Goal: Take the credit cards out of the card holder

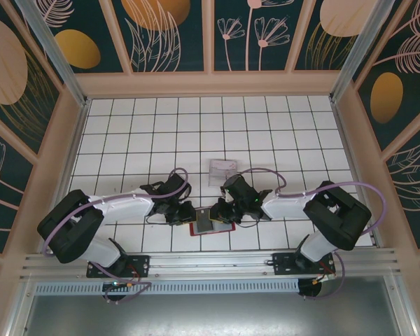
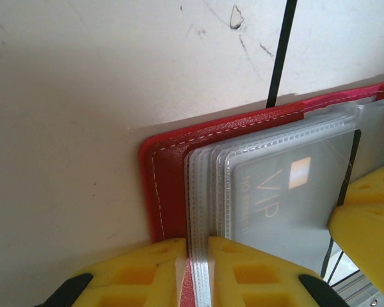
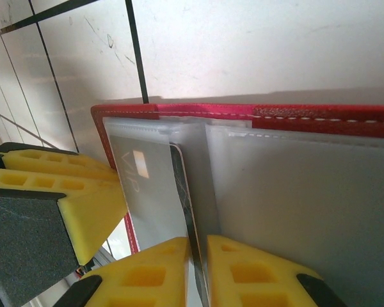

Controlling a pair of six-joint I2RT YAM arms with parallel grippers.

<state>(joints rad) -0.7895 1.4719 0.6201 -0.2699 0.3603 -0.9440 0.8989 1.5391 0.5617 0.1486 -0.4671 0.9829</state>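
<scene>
My left pincer (image 2: 195, 272) clamps the stitched red card holder's (image 2: 169, 169) frosted sleeves (image 2: 205, 192); my right pincer (image 3: 197, 272) is part open around the thin, dark VIP card (image 3: 150, 198) along its long edge.

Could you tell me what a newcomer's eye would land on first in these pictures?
The red card holder stands out, lying open near the front edge of the white tiled table. Up close, the yellow-fingered left gripper pinches the holder's clear sleeves, while the right gripper is part open around the dark edge of a grey VIP card.
</scene>
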